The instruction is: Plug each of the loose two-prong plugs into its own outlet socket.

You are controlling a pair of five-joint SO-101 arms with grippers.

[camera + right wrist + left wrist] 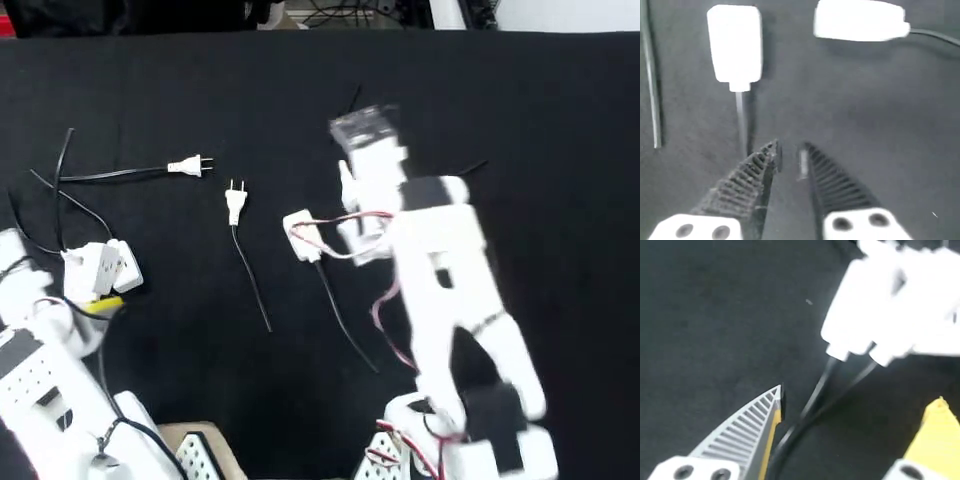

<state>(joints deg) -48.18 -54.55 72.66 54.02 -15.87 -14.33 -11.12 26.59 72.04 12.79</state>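
Two loose two-prong plugs lie on the black table: one [188, 166] with prongs pointing right, the other [236, 200] with prongs pointing away. A white outlet socket [302, 235] [735, 42] lies by the right arm [430, 260]. In the right wrist view, a second white piece [860, 20] on a cable lies beside it. My right gripper [790, 152] hovers short of both, fingers a narrow gap apart, holding nothing. Two more white sockets [100, 268] [890, 305] sit side by side at the left. My left gripper [100, 300] [860, 395] stands open just to the left of them, astride their black cables [810, 405].
Thin black cables trail from the plugs and sockets across the table's left and middle [250, 280]. Red and white wires [345, 220] hang off the right arm. A perforated white part [195, 455] sits at the near edge between the arm bases.
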